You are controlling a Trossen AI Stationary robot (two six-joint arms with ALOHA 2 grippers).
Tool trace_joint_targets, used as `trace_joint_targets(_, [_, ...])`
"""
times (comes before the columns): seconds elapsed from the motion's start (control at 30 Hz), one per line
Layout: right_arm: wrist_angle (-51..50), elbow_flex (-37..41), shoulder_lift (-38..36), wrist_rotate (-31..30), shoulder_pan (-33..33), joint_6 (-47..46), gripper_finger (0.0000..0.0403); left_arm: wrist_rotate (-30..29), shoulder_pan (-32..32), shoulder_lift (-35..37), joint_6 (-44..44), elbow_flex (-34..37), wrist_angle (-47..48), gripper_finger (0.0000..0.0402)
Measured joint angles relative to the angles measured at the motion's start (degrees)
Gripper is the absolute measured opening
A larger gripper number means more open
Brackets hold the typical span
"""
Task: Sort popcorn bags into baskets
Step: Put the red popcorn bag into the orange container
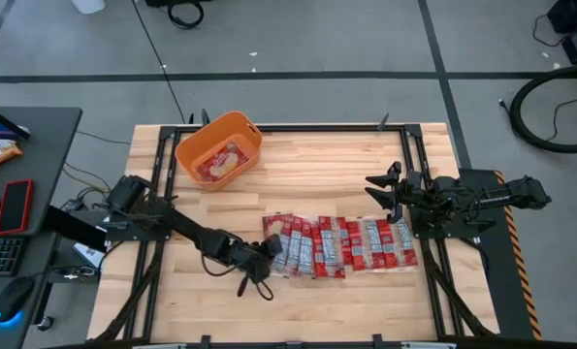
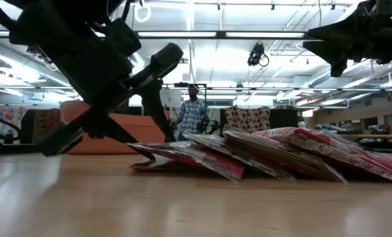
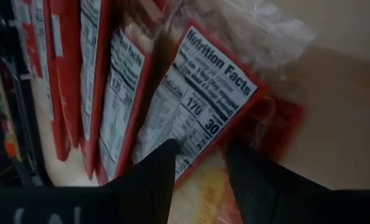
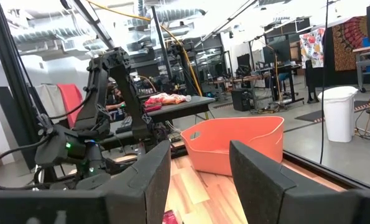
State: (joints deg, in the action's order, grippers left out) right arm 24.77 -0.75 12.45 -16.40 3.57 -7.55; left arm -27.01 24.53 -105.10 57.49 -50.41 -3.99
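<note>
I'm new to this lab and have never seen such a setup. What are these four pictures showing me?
Two dark robot arms work at a pale wooden table. One camera looks down from above, one sits at table level, and one rides on each wrist. A row of flat red popcorn bags lies overlapping; one bag already lies in the orange plastic tub. The left gripper is open over the row's end bag, gripping nothing yet. The right gripper waits raised at the table's right side, open and empty, facing the tub.

Bright ceiling striplights; low view's arms silhouetted.
</note>
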Motion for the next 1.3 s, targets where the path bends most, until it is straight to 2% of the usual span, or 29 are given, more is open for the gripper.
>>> trace_joint_targets(0.23, [0.00,0.00,0.00,0.00,0.02,0.00,0.0170,-0.08,-0.02,-2.91,1.39,-0.02,-6.15,0.0140])
trace_joint_targets(0.37, [-0.01,0.00,0.01,0.00,0.00,0.00,0.0170,0.73,-0.79,-2.91,-3.38,-0.02,-6.13,0.0099])
trace_joint_targets(0.53, [0.00,0.00,0.00,0.00,0.00,0.00,0.0170,0.71,-1.54,-2.85,-10.68,0.00,-6.65,0.0018])
trace_joint_targets(0.73, [-0.01,0.00,0.00,0.00,0.01,0.00,0.0170,-1.70,-1.85,-1.87,-16.08,0.09,-6.09,0.0009])
trace_joint_targets(0.9, [0.00,0.00,0.00,0.00,0.02,0.00,0.0170,-1.89,-2.82,4.99,-16.25,0.13,-3.59,0.0005])
trace_joint_targets(1.03, [0.00,0.00,0.00,0.00,0.00,0.00,0.0170,-0.09,-5.10,12.67,-19.29,0.13,3.93,0.0004])
trace_joint_targets(1.17, [-0.02,0.00,0.01,0.00,0.01,0.01,0.0170,1.25,-8.31,21.53,-26.08,0.11,10.52,0.0003])
trace_joint_targets(1.3, [0.00,0.00,0.02,0.00,0.02,0.00,0.0170,2.77,-13.12,30.07,-37.24,0.09,15.90,0.0003])
